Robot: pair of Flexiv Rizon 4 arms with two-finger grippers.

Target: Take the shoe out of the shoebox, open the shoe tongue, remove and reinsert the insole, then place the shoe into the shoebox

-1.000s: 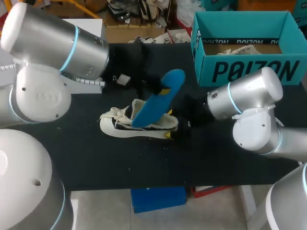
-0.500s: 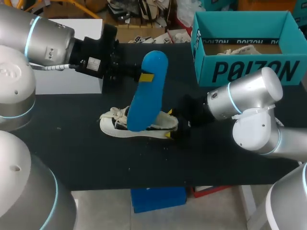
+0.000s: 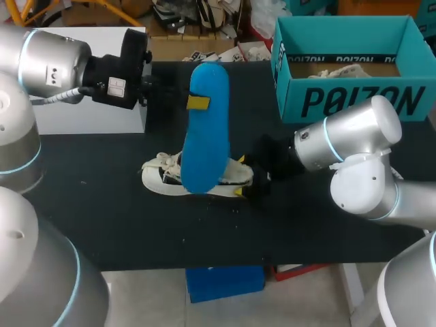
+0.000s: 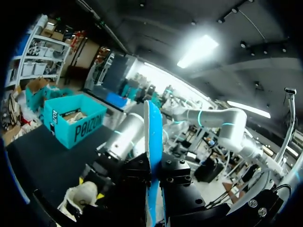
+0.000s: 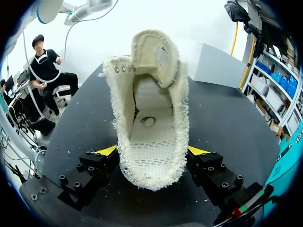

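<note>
- Blue foam insole point(image 3: 206, 129) is out of the shoe. It stands on edge between the fingers of the left end effector point(image 3: 194, 102), rising ahead of them with its lower end hanging over the shoe point(image 3: 170, 178).
- Left end effector, state: pinching the insole. The left wrist view shows both black fingers pressed against opposite faces of the thin blue sheet point(image 4: 152, 156). The yellow tips are hidden there.
- Right end effector point(image 5: 151, 156), state: pinching the shoe. Its two yellow tips bear on the two sides of the heel, and the cream shoe point(image 5: 149, 109) extends straight ahead of the fingers, sole down on the black worktop point(image 3: 136, 225).
- Shoe interior, as seen from the right wrist: bare footbed, no blue material inside. The tongue point(image 5: 154, 52) is folded up and forward at the far end of the opening, away from the fingers.
- Teal shoebox point(image 3: 354, 102) stands open, well apart from both end effectors, behind the right arm. It holds another cream shoe, partly in view.
- Judged complete: shoe taken out of the shoebox; tongue opened; insole removed.
- Judged outstanding: reinsert the insole; place the shoe into the shoebox.
- Judged progress: just past the midpoint. The next step calls for lowering one end of the insole into the shoe mouth while the heel is held.
</note>
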